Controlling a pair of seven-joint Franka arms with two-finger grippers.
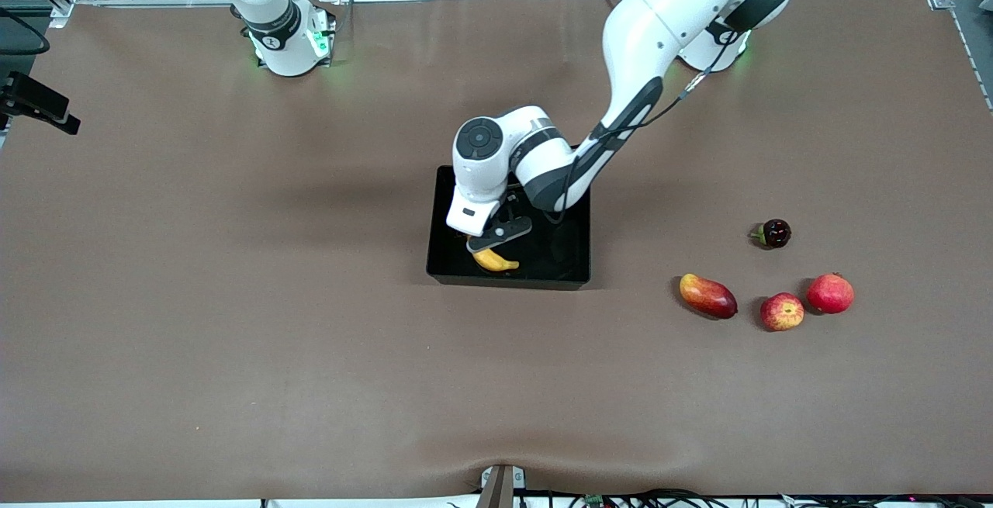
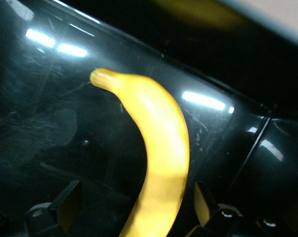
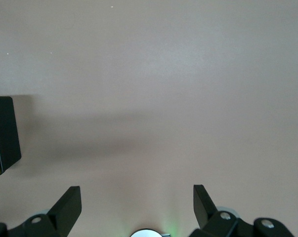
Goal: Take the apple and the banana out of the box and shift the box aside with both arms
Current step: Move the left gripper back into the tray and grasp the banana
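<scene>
The box sat at the middle of the table, and everything else is placed from it. The apple was already out, lying on the bare table well apart from the box toward the left arm's end, between a mango-shaped fruit and a plain red fruit, with a small dark fruit a little farther from the front camera. The banana was still inside the box, lying on its floor by the wall nearest the front camera. The left gripper was lowered into the box, its fingers spread wide on either side of the banana and not yet clamped on it. The right gripper waited above bare table near its own base, well away from the box, fingers likewise spread and holding nothing. By my reckoning, one fruit was done; the banana and the two-armed shift of the box remained.
</scene>
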